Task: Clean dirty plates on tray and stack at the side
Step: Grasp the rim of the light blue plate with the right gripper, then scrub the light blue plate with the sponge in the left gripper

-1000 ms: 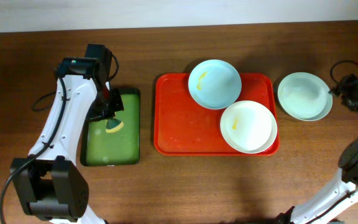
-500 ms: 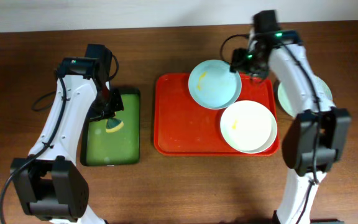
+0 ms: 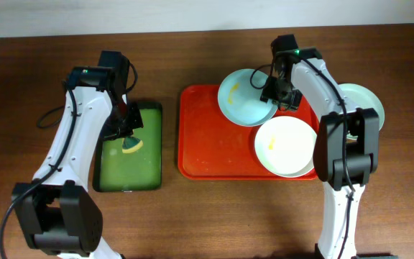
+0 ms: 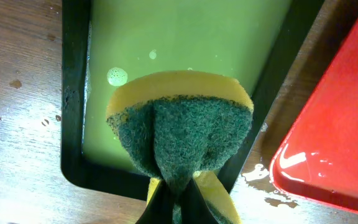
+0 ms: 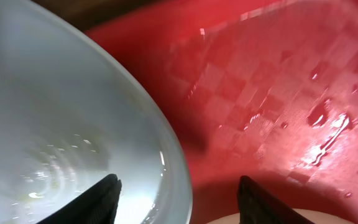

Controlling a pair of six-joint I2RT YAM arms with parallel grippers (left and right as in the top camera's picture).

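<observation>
The red tray (image 3: pixel 214 144) holds a mint-blue plate (image 3: pixel 241 101) with a yellow smear at its back and a white plate (image 3: pixel 287 146) with a yellow smear at its front right. Another mint plate (image 3: pixel 369 108) lies on the table right of the tray, partly hidden by the right arm. My right gripper (image 3: pixel 274 92) is open, its fingers straddling the right rim of the mint-blue plate (image 5: pixel 61 137) over the tray (image 5: pixel 278 93). My left gripper (image 3: pixel 129 137) is shut on a yellow-green sponge (image 4: pixel 182 134), held above the green tray (image 4: pixel 166 37).
The green black-rimmed tray (image 3: pixel 146 169) of soapy liquid lies left of the red tray. Water drops lie on the wood (image 4: pixel 260 174) between the two trays. A wall runs along the back of the table.
My right arm has swung in from the far right to the back of the red tray and come down onto the mint-blue plate's right rim. The left arm has not moved.
</observation>
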